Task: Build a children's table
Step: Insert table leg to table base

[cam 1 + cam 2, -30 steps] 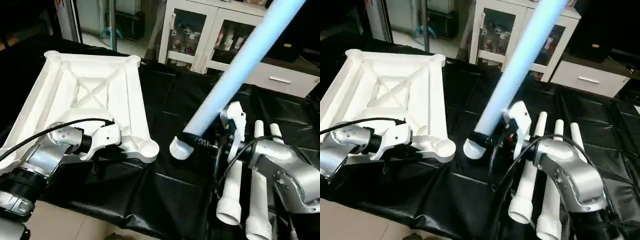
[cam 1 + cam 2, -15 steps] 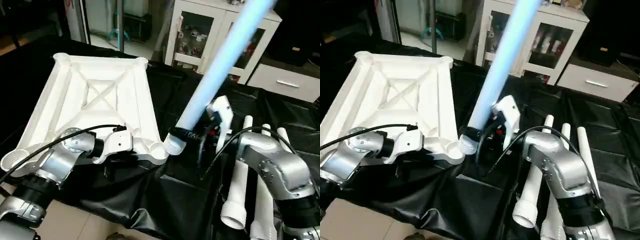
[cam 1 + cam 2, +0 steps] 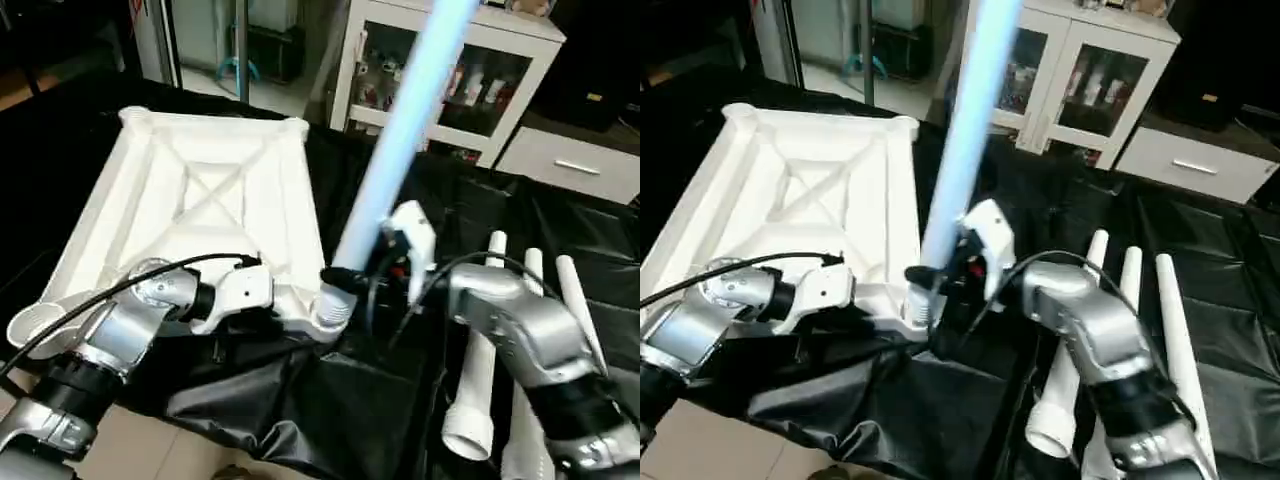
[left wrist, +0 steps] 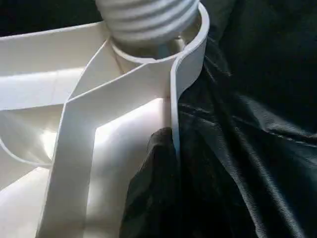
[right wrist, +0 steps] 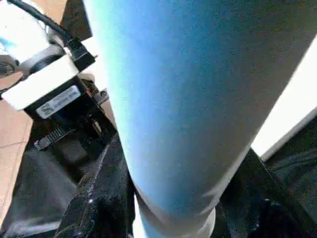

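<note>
The white table top (image 3: 200,190) lies upside down on the black cloth, its X ribs facing up. My left gripper (image 3: 258,316) is shut on its near rim, beside the near right corner socket (image 4: 190,54); a black finger (image 4: 153,188) presses against the rim wall. My right gripper (image 3: 352,278) is shut on a white leg (image 3: 400,130) just above its threaded end (image 4: 146,17). The leg leans steeply up and away to the right, and its threaded end sits at the mouth of that socket. Black fingers (image 5: 99,198) flank the leg on both sides.
Three more white legs (image 3: 480,380) lie side by side on the cloth at the right. A white cabinet with glass doors (image 3: 440,80) and a drawer unit (image 3: 570,160) stand behind. The worktable's front edge and bare floor (image 3: 120,450) are near my left arm.
My right gripper has carried the leg to the left and stood it more upright; its threaded end went from just right of the corner socket to its mouth. The left gripper kept its hold on the rim.
</note>
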Robot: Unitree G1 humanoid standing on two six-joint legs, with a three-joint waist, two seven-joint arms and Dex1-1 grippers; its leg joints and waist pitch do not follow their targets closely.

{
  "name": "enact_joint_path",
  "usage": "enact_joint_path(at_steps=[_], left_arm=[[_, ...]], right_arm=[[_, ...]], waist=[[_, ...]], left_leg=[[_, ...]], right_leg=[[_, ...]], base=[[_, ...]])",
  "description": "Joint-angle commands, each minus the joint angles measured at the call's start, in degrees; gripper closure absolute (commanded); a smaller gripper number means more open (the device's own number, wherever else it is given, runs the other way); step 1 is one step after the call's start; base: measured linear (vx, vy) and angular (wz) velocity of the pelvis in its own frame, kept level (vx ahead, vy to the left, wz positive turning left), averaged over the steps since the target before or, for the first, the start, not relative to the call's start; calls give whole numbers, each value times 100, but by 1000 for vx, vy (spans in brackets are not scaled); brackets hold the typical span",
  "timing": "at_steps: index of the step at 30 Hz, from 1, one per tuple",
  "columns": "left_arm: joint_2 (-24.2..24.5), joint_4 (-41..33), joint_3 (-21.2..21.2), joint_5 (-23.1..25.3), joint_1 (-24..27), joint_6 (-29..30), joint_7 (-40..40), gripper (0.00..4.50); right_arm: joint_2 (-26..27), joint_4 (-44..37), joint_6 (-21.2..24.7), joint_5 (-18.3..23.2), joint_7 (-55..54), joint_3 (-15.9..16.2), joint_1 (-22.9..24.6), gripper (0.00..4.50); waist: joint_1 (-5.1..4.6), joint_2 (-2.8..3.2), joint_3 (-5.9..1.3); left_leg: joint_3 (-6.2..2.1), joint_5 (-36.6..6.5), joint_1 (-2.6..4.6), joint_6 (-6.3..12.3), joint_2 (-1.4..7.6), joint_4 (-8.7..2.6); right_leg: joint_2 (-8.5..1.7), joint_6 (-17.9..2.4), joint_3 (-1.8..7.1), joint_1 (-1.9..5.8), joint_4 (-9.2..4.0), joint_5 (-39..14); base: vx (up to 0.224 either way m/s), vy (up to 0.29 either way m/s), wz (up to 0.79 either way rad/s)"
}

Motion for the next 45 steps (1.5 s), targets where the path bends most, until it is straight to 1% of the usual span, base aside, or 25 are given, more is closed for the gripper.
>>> enact_joint_path(at_steps=[1,2,3,4,5,6,7,13,15,17,18,20,21,22,23,27,31,35,37,38,39,43,44,45], left_arm=[[-179,30,-401,-100,250,3,-106,448],[-174,0,-406,-92,264,12,-104,448],[-173,-14,-403,-80,270,17,-99,448],[-172,-30,-400,-66,277,24,-95,450],[-168,-63,-394,-37,293,41,-89,450],[-159,-97,-391,5,313,49,-72,450],[-159,-97,-391,5,313,49,-72,450],[-112,-106,-374,131,343,-10,-41,450],[-98,-142,-379,155,355,-11,-33,450],[-98,-148,-376,170,360,-15,-27,450],[-96,-155,-377,186,367,-14,-30,450],[-97,-166,-375,198,378,-10,-32,450],[-101,-170,-372,205,384,-9,-34,450],[-103,-173,-372,209,389,-10,-36,450],[-110,-172,-373,217,394,-16,-30,450],[-110,-198,-365,216,415,-7,-22,450],[-103,-228,-353,231,447,7,-14,450],[-99,-239,-342,249,468,9,1,450],[-98,-241,-339,255,471,8,6,450],[-106,-236,-332,259,469,0,28,450],[-109,-233,-329,261,470,-4,36,450],[-114,-235,-316,273,477,-4,57,450],[-113,-241,-307,272,482,1,61,450],[-114,-246,-302,274,487,3,66,450]], right_arm=[[-9,104,-44,-79,39,-24,-149,262],[5,137,-25,-60,76,-11,-174,262],[8,156,-21,-60,101,3,-189,262],[10,173,-12,-61,124,16,-202,263],[10,194,18,-67,149,30,-217,263],[3,195,50,-68,175,41,-225,263],[3,195,50,-68,175,41,-225,263],[-95,224,274,-92,224,96,-319,263],[-181,225,391,-139,277,163,-356,263],[-231,258,431,-192,330,220,-391,263],[-261,288,537,-190,370,246,-426,264],[-315,298,649,-211,389,278,-469,264],[-348,300,711,-219,387,297,-494,264],[-369,300,745,-207,412,306,-505,264],[-398,299,766,-205,439,320,-513,264],[-314,325,734,-144,416,250,-487,264],[-163,464,761,-223,317,288,-482,264],[-20,709,676,-279,228,274,-499,264],[26,788,653,-286,204,261,-511,264],[87,883,623,-294,144,226,-521,264],[118,923,621,-292,120,201,-522,264],[195,1023,551,-300,17,103,-464,264],[215,1031,561,-254,-19,22,-396,264],[214,1022,575,-227,-25,-16,-350,264]], waist=[[-41,16,-261],[-44,3,-258],[-40,9,-260],[-38,9,-266],[-36,-12,-270],[-38,-32,-265],[-35,-23,-266],[-39,-25,-260],[-41,-59,-258],[-42,-53,-252],[-47,-65,-256],[-47,-72,-262],[-46,-63,-263],[-45,-84,-262],[-38,-79,-265],[-37,-97,-264],[-43,-90,-259],[-52,-97,-263],[-56,-106,-263],[-58,-108,-263],[-61,-126,-261],[-67,-128,-259],[-66,-141,-258],[-61,-135,-257]], left_leg=[[-129,-960,84,-218,362,-492],[-127,-980,83,-218,363,-495],[-131,-995,84,-229,368,-496],[-129,-932,82,-222,365,-493],[-127,-893,86,-212,369,-492],[-123,-841,74,-190,362,-491],[-124,-832,75,-184,362,-489],[-121,-873,88,-209,363,-495],[-121,-875,85,-211,361,-496],[-123,-918,85,-224,363,-501],[-128,-939,78,-239,362,-503],[-126,-898,87,-228,366,-496],[-123,-868,94,-215,366,-494],[-120,-845,93,-212,367,-492],[-122,-826,88,-213,368,-493],[-119,-872,90,-227,362,-495],[-132,-988,88,-275,369,-512],[-135,-1071,97,-321,365,-522],[-140,-1189,104,-357,369,-530],[-142,-1215,102,-364,367,-533],[-146,-1256,97,-364,368,-538],[-154,-1366,105,-390,371,-549],[-154,-1384,108,-392,374,-552],[-155,-1414,110,-396,375,-554]], right_leg=[[-559,-867,289,121,-458,-897],[-561,-853,291,122,-467,-946],[-567,-845,293,124,-464,-970],[-557,-832,293,126,-455,-869],[-554,-833,289,127,-450,-817],[-548,-830,287,131,-447,-764],[-551,-829,288,132,-441,-757],[-555,-799,294,119,-463,-882],[-549,-780,290,122,-462,-914],[-550,-756,292,117,-473,-987],[-558,-738,294,124,-475,-1042],[-557,-743,295,123,-470,-998],[-551,-757,294,116,-466,-946],[-546,-763,291,112,-464,-898],[-550,-772,290,118,-454,-842],[-555,-774,287,116,-463,-868],[-566,-733,291,107,-484,-1080],[-562,-721,291,95,-490,-1102],[-561,-714,290,90,-497,-1166],[-560,-709,290,90,-498,-1188],[-568,-702,292,90,-504,-1260],[-568,-660,293,74,-521,-1415],[-570,-651,292,73,-527,-1444],[-570,-637,294,67,-528,-1470]], base=[[0,0,0],[0,0,0],[0,0,0],[0,0,0],[0,0,0],[0,0,0],[0,0,0],[0,0,0],[0,0,0],[0,0,0],[0,0,0],[0,0,0],[0,0,0],[0,0,0],[0,0,0],[0,0,0],[0,0,0],[0,0,0],[0,0,0],[0,0,0],[0,0,0],[0,0,0],[0,0,0],[0,0,0]])
